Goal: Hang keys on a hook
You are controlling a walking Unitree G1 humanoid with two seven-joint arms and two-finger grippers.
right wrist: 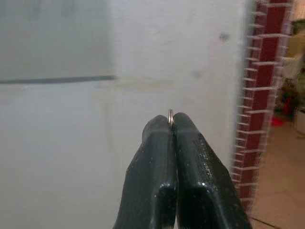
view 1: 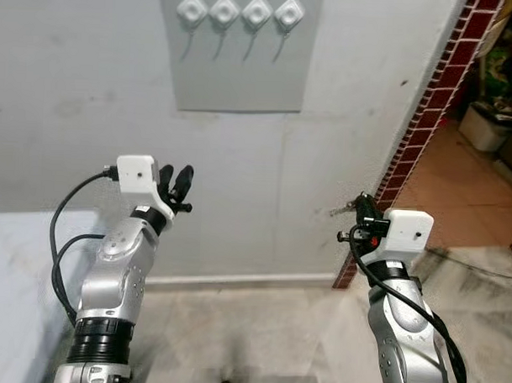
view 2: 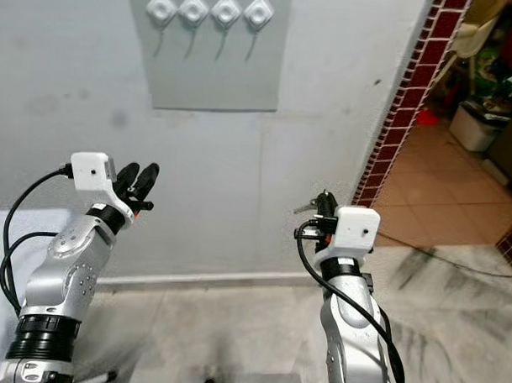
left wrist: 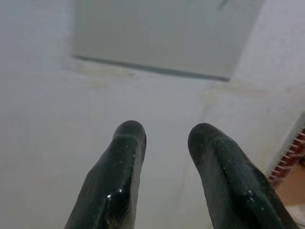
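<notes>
The right gripper (right wrist: 171, 125) is clamped on the keys (view 1: 350, 208) by their thin ring, low and well right of the hooks; light, stiff and slippery, they likely swing. The keys themselves are hard to make out. The left gripper (left wrist: 164, 143) hovers apart, empty. On the wall panel (view 1: 240, 73) above, four hooks (view 1: 239, 13) wait

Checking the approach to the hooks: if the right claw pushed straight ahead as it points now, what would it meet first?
Probably the bare wall, below and right of the grey hook panel. The right claw, shut on the key ring, looks aimed under the hooks.
</notes>
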